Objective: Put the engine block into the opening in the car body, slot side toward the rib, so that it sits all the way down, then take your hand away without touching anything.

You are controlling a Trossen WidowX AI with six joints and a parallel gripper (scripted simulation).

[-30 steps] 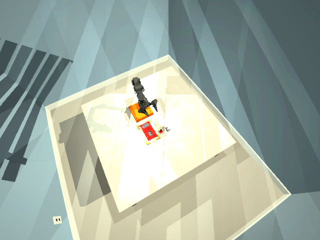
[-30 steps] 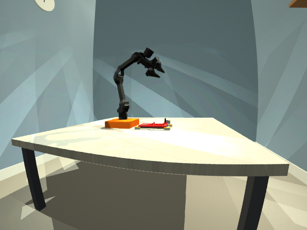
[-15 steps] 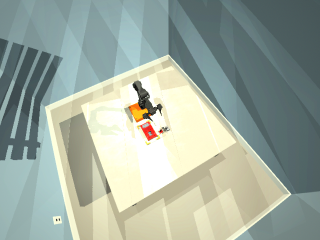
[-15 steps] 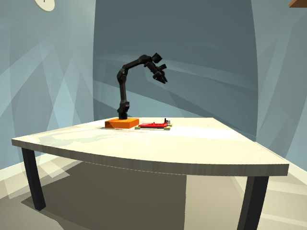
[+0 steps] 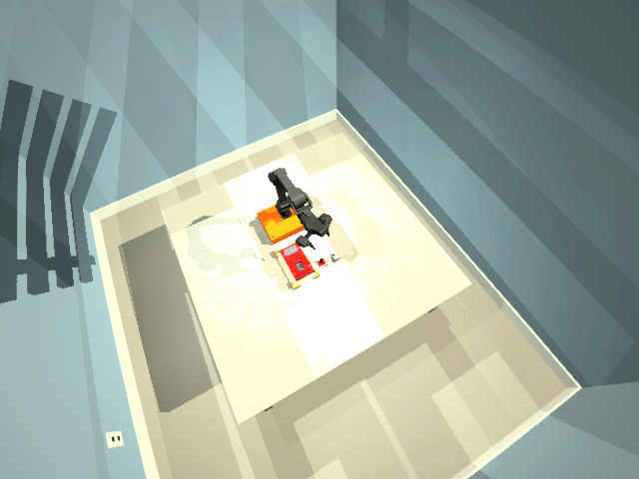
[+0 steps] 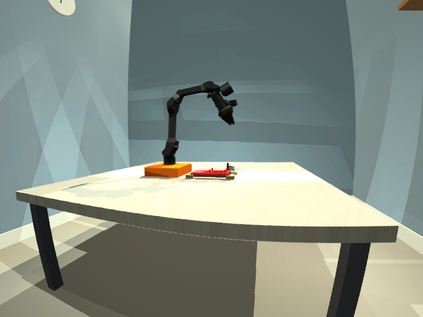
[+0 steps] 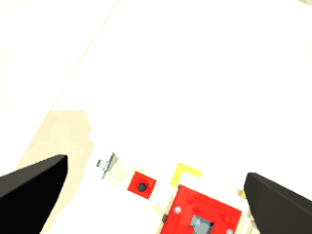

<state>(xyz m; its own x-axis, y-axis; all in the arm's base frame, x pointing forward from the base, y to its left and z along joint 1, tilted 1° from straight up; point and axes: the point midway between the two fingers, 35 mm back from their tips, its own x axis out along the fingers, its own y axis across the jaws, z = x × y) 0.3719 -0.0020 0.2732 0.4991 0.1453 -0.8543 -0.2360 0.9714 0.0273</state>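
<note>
Only the exterior view clearly shows the gripper point(image 5: 320, 240) point(image 6: 232, 123) point(image 7: 159, 172) above the table point(image 5: 248, 360) point(image 6: 238, 205) point(image 7: 171, 97).

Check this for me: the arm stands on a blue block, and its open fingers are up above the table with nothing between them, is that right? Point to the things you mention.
Not quite: the block point(image 5: 281, 229) point(image 6: 167, 170) under the arm point(image 5: 293, 198) point(image 6: 172, 124) is orange, as the exterior view shows. The open fingers point(image 5: 319, 239) point(image 6: 232, 123) are indeed above the table point(image 5: 248, 319) point(image 6: 222, 208), with nothing between them.
</note>
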